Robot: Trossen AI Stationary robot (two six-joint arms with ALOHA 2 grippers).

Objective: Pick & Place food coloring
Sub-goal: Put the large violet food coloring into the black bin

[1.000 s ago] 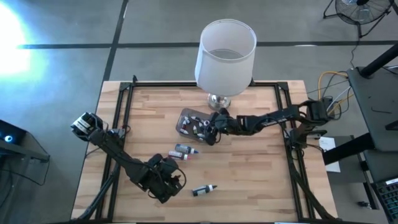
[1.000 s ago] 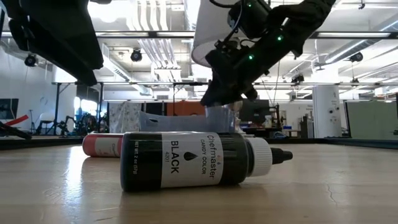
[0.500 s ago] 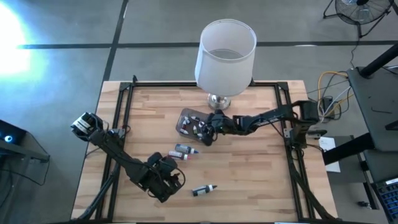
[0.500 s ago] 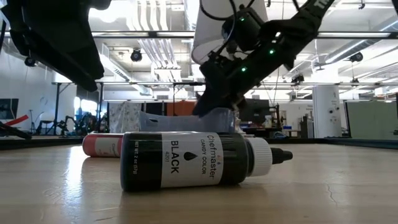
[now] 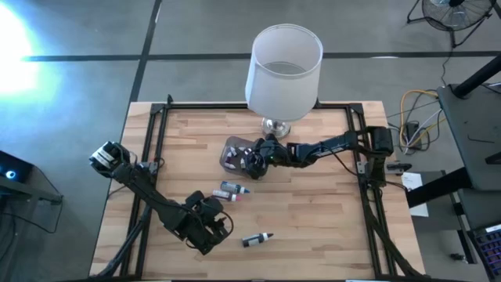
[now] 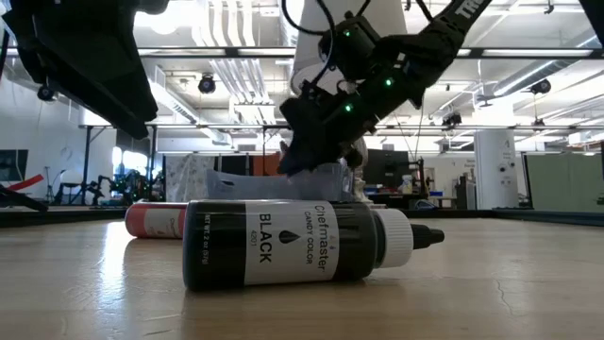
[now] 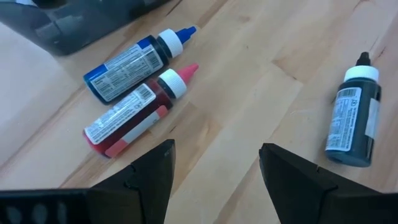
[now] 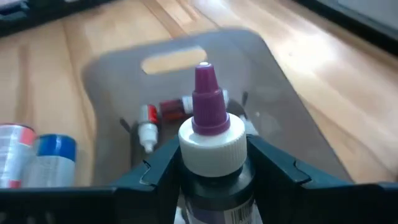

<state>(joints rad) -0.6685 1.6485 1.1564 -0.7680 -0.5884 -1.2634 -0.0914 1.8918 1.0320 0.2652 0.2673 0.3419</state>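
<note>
The right end effector point(image 5: 252, 162) reaches across the table point(image 5: 313, 227) from the right side and hovers over the translucent tub point(image 5: 235, 153), which sits just in front of the lamp point(image 5: 282, 69). Its two fingers are closed part-way around a dark food coloring bottle with a purple tip point(image 8: 210, 134), gripping it just under the white collar so the cap stands up between them. In the right wrist view the tub lies directly below the held bottle, with several more small bottles point(image 8: 163, 112) lying on its floor, red and white caps showing; how many there are is hard to say from this angle.

The left end effector point(image 5: 213, 231) waits near the front of the table, its fingers point(image 7: 149, 174) about half open with nothing between them. Just ahead of it lie a blue bottle point(image 7: 134, 61) and a red bottle point(image 7: 134, 111), side by side and touching, tips pointing the same way. The black bottle point(image 5: 257, 239) lies on its side off to the right of that end effector, apart from the pair. In the low view this black bottle point(image 6: 307, 243) fills the foreground, with the red one point(image 6: 156, 220) behind it.
</note>
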